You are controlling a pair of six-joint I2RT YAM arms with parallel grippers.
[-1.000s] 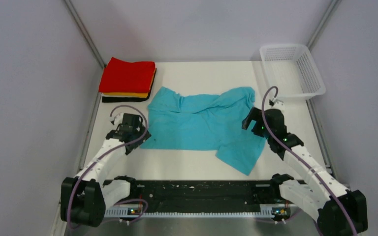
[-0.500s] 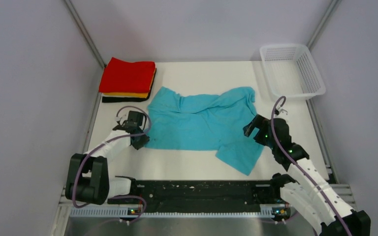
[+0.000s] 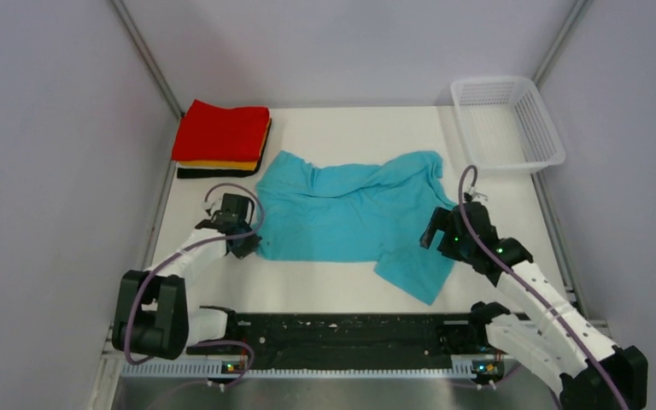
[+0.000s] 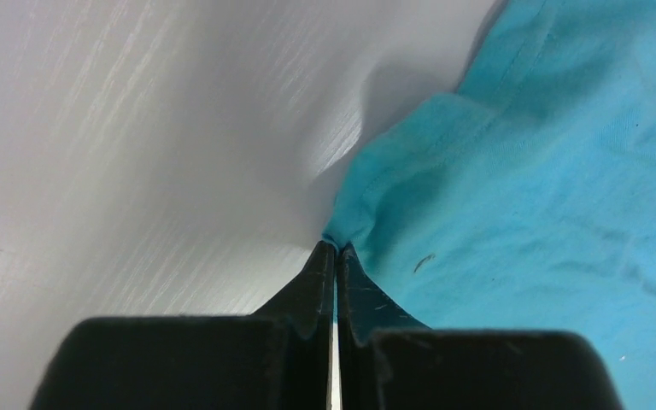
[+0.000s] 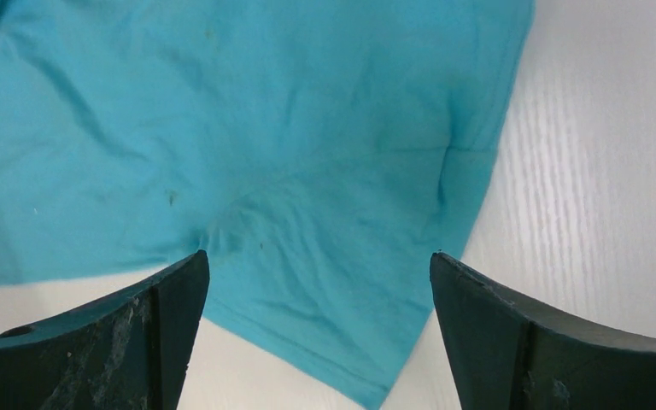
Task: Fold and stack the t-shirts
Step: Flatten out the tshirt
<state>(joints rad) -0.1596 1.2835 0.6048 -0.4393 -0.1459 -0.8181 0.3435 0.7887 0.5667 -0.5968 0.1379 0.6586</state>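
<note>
The left arm [image 3: 190, 254] has slid in from just beside the cloth, and its jaws are now clenched on the near-left hem corner of the turquoise t-shirt [image 3: 342, 213]. The left wrist view shows the two black tips pressed together with a little peak of fabric [image 4: 342, 235] puckered up between them. A second ago those jaws were off the cloth, so the grasp is new.

The right arm [image 3: 530, 286] has drawn back toward its base and lowered. Its jaws are spread wide over the shirt's right side, above the crumpled flap that hangs toward the near edge, with cloth visible between the tips and nothing held.

The shirt itself has barely shifted. It lies open but rumpled in the middle of the surface [image 3: 359, 128], its right part twisted down and forward. The folded stack [image 3: 222, 137] — red over orange over black — sits at the far left corner, just beyond the shirt's far-left edge, and the white basket [image 3: 536, 111] stands at the far right.

One corner is secured and the other is not, so the shirt is likely about to be stretched flat once the right jaws close on cloth — folding has not begun.
</note>
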